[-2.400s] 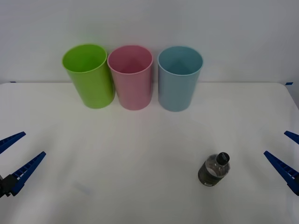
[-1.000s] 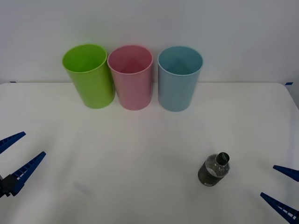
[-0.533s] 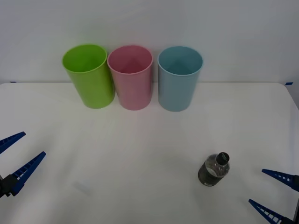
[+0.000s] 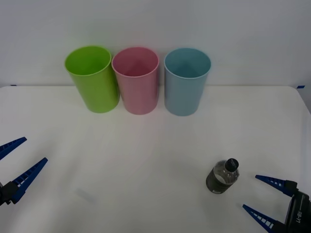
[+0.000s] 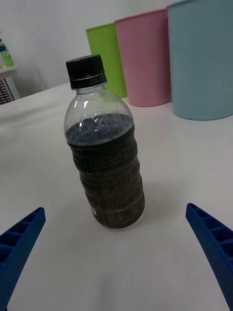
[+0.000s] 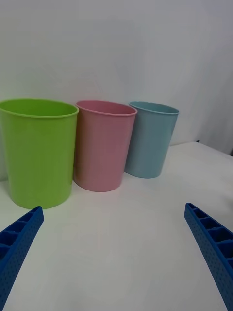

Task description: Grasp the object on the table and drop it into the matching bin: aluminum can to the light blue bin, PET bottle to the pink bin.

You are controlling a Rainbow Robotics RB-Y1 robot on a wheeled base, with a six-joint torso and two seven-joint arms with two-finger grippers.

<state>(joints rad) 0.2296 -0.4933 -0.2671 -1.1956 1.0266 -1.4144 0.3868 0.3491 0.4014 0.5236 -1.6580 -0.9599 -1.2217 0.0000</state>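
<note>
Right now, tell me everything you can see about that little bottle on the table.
The PET bottle is small, clear ribbed plastic with a black screw cap and a dark label around it up to the shoulder, clear above that. It stands upright on the white table, toward the robot's right and well in front of the three bins. Nothing touches it; the right end effector sits open just beside it, fingers pointing at it.

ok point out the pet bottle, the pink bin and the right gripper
PET bottle [image 5: 106, 160], right wrist view, on its dark-labelled body
pink bin [image 4: 138, 90], front view, on its outer wall
right gripper [image 4: 256, 192], front view, midway between its open fingertips
</note>
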